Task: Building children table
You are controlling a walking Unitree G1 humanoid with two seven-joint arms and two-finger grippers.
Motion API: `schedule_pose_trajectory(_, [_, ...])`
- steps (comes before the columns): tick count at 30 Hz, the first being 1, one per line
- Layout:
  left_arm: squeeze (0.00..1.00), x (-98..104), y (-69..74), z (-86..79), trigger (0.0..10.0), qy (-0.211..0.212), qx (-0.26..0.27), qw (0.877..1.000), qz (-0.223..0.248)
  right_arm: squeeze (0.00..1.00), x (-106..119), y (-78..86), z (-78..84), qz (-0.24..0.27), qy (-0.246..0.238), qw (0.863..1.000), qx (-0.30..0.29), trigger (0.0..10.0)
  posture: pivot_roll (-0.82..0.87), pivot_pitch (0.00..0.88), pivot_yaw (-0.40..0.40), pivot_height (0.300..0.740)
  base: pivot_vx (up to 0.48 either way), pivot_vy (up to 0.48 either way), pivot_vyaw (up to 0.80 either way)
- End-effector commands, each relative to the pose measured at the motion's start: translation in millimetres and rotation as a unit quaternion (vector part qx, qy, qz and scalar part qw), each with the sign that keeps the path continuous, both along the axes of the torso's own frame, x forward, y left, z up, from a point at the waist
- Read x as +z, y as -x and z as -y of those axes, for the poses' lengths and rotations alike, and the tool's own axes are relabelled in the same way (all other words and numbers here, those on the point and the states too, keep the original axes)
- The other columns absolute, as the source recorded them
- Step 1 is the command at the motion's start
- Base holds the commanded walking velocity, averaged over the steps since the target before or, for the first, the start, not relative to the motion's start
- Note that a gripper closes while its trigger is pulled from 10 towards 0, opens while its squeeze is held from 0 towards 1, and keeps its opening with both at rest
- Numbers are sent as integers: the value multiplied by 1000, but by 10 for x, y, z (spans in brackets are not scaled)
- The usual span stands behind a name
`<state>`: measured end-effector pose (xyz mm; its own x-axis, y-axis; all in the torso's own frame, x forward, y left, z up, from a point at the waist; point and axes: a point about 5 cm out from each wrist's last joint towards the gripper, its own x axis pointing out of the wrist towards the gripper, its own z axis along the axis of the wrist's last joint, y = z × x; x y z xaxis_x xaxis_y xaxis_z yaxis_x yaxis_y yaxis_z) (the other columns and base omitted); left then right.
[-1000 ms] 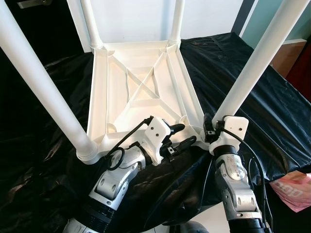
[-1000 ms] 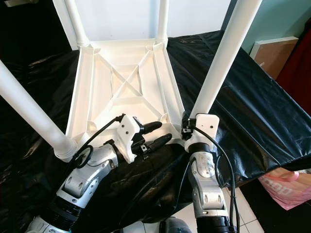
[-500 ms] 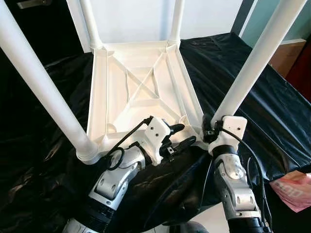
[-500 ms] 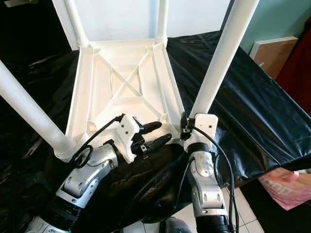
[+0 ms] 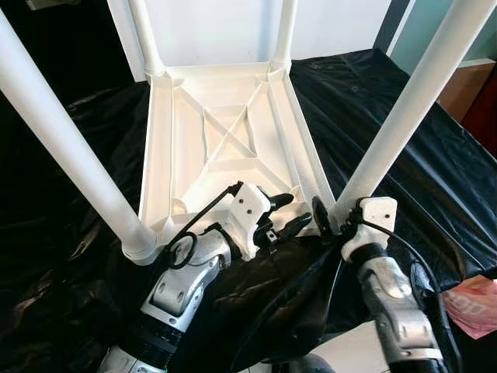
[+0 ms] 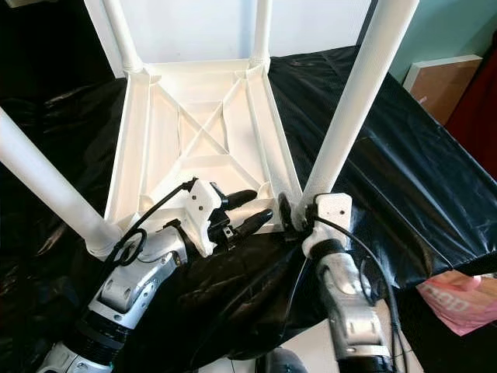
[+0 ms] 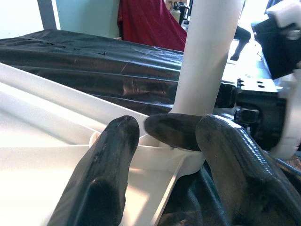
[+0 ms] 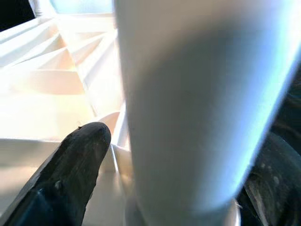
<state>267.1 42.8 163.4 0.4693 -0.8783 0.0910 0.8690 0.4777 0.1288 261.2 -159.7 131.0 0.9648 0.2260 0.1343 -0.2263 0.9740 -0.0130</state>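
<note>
Workpiece: white plastic children's table (image 5: 225, 140), inverted, tabletop face down on the surface.
Surface: covered with a black plastic sheet (image 5: 404, 148); the table's near edge lies at the sheet's front edge, directly ahead of the robot.
Long axis: the rectangular top runs away from the robot, short edges near and far.
Underside: open, ribbed tray shape with an X-brace (image 5: 225, 140) at centre; nothing lies inside it.
Legs: four white tubular legs seated in the corner sockets, pointing up; near-left leg (image 5: 62, 148), near-right leg (image 5: 404, 116), and two far legs (image 5: 146, 39).
Left end effector (image 5: 286, 214): at the table's near edge, between the two near legs; fingers parted, straddling the rim, gripping nothing.
Right end effector (image 6: 291, 214): at the base of the near-right leg; one finger (image 8: 70, 174) on each side of the tube, open around it, not clamped.
Other: pink bag (image 5: 474, 303) on the floor, lower right.
</note>
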Motion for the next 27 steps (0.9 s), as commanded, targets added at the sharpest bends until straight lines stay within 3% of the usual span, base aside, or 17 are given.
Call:
schedule_pose_trajectory(1, [0,-23,3,-1,10000,-11,-19,1000,0,0,34,26,87,9,13,999,41,10000,-23,107,-36,740,0,0,0])
schedule_pose_trajectory(8, [0,-13,-12,-21,10000,-14,-20,1000,2,0,69,-19,209,6,42,995,91,10000,-22,103,-33,740,0,0,0])
schedule_pose_trajectory(9, [0,-28,-4,-49,10000,-27,-27,999,2,0,100,-83,280,2,71,989,129,10000,-14,104,-27,740,0,0,0])
schedule_pose_trajectory(11, [0,-37,2,-58,10000,-34,-30,999,2,0,108,-102,299,2,80,987,140,10000,-14,104,-27,740,0,0,0])
schedule_pose_trajectory(12, [0,-63,16,-60,10000,-47,-33,998,6,0,110,-127,307,0,87,985,151,7843,-9,104,-27,740,0,0,0])
schedule_pose_trajectory(13, [0,-82,31,-57,10000,-55,-36,998,8,0,110,-148,311,0,91,983,160,627,-4,105,-27,740,0,0,0])
schedule_pose_trajectory(15, [0,-91,49,-45,10000,-57,-39,998,8,0,110,-170,310,-1,94,981,168,627,0,105,-29,740,0,0,0])
schedule_pose_trajectory(16, [0,-94,67,-28,10000,-58,-42,997,8,0,100,-193,305,-2,99,979,175,0,4,106,-30,740,0,0,0])
schedule_pose_trajectory(25, [0,-55,79,9,10000,-60,-47,997,16,0,38,-208,265,-8,96,976,194,0,42,109,-32,740,0,0,0])
schedule_pose_trajectory(26, [0,-49,76,1,10000,-63,-47,997,19,0,18,-195,265,-11,94,977,192,353,47,112,-37,740,0,0,0])
schedule_pose_trajectory(27, [0,-43,62,-10,10000,-65,-44,997,22,0,1,-179,269,-15,92,978,189,10000,46,115,-40,740,0,0,0])
